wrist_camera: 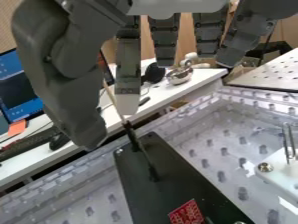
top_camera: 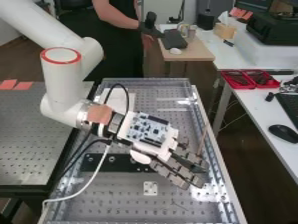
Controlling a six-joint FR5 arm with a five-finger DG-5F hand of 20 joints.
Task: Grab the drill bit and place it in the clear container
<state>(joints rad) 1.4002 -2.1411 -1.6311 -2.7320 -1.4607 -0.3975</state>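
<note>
1. I have the hand [top_camera: 174, 176] out over the perforated surface [top_camera: 116, 200], reaching across toward the edge that lies on the right in the high view, closer to the near end than to the far one.
2. My fingers are narrow, with the drill bit [wrist_camera: 135, 138] held between the thumb and the longest-looking finger.
3. The drill bit slants through the grip: its thin tan part rises above the fingertips, and its thicker dark part points down.
4. In the wrist view its lower end is over one end of the black plate [wrist_camera: 159, 157]; I can't tell if it touches.
5. The black plate has a red label [wrist_camera: 186, 213] on it and lies across the middle of the surface, partly under the hand.
6. Between that plate and the surface's near edge I see a small white block [top_camera: 151, 188] with a metal loop.
7. Past the right edge stands a white table [top_camera: 258, 116] with two red trays [top_camera: 237, 86], a mouse [top_camera: 284, 133] and a metal bowl [wrist_camera: 179, 76].
</note>
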